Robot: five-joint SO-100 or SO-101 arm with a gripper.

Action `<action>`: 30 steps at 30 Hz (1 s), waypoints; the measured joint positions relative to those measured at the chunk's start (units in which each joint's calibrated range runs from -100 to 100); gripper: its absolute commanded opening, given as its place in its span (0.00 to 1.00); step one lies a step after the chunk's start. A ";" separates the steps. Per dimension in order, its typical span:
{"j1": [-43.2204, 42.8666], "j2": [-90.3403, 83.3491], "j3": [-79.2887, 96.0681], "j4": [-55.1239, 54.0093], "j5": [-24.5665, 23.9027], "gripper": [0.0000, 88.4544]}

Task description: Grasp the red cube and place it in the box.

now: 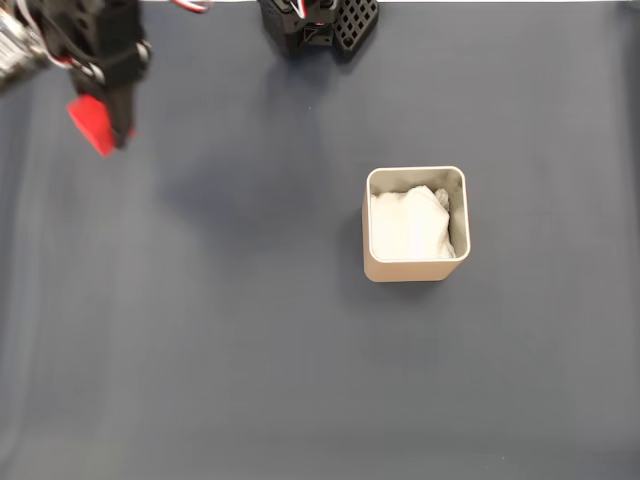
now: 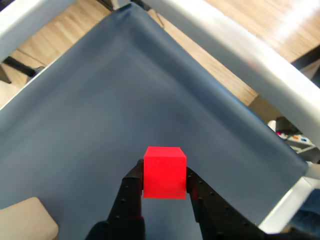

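We hold the red cube [image 2: 164, 172] tight between our jaws, one black finger [image 2: 131, 192] on each side, up off the dark bench [image 1: 200, 350]. In the fixed view the cube sits at the top left, and the box [image 1: 414, 268] stands well apart, down and to the right. We think the cube must travel that way next.

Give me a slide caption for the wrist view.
Gripper holds the red cube above the dark cloth, box corner at lower left.
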 measured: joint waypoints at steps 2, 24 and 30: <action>-3.61 -2.41 1.91 -1.14 -0.59 0.00; -31.12 -19.26 15.94 -2.68 -3.27 0.00; -36.90 -19.35 16.21 -3.09 -3.47 0.00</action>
